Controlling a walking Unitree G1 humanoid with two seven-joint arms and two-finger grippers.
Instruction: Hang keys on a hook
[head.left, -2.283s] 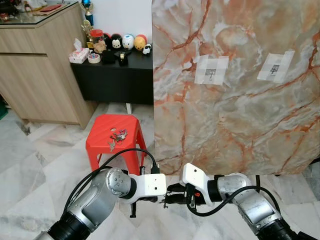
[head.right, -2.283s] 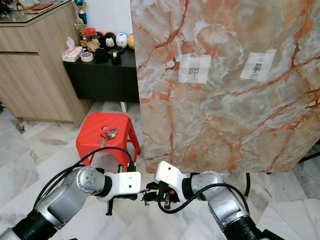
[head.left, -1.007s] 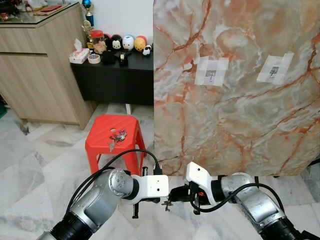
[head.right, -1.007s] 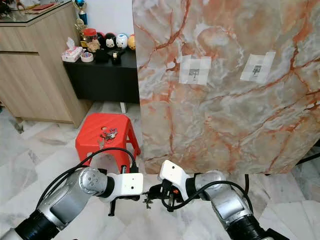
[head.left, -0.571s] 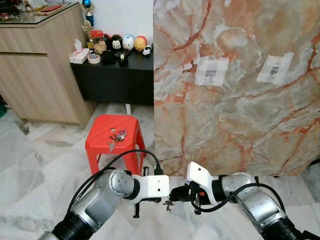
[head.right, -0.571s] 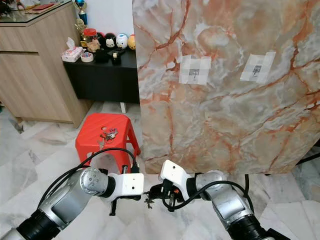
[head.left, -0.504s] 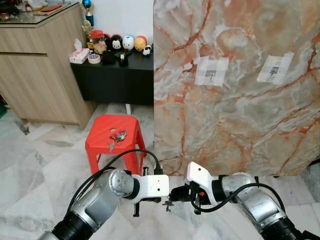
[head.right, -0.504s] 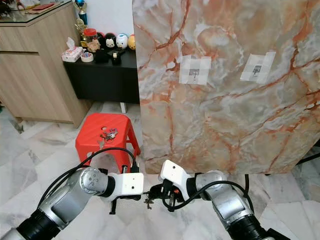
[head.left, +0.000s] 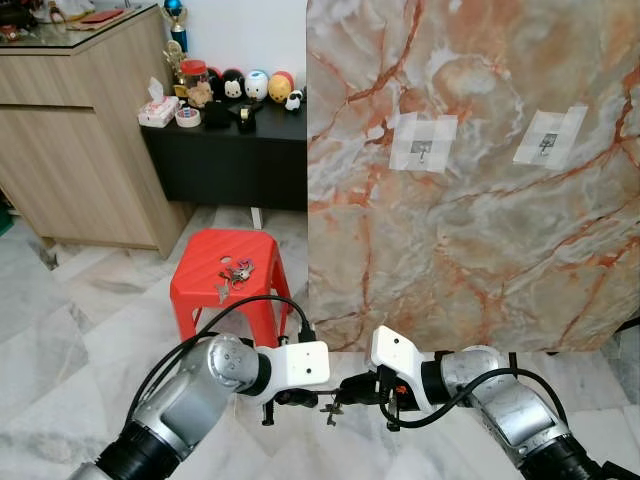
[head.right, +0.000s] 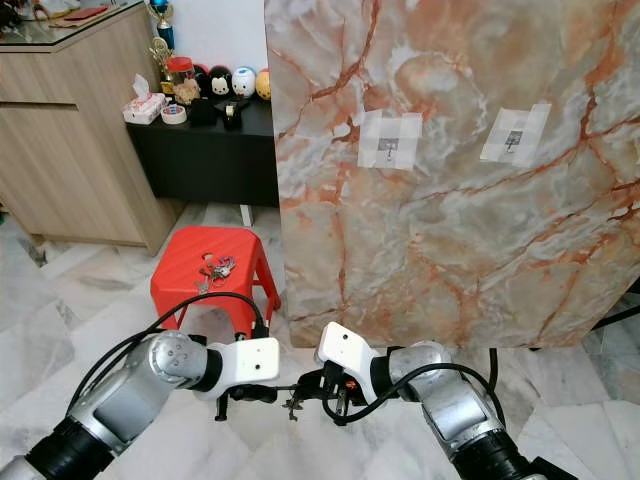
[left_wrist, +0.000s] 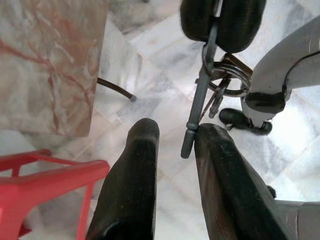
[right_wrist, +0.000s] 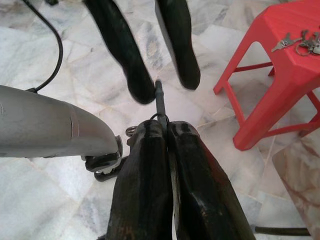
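marble floor (head.left: 60, 330) | right hand (right_wrist: 165, 131) clenched on keys (left_wrist: 220, 80), partly hidden | left hand (left_wrist: 172, 137) released, beside key tip

Bare marble floor (head.left: 60, 330) lies open to the robot's left. Ahead, a red stool (head.left: 232, 275) stands just beside an upright marble slab (head.left: 480, 180), which walls off the right. Wooden cabinet (head.left: 80, 140) and black table (head.left: 225, 150) stand behind.
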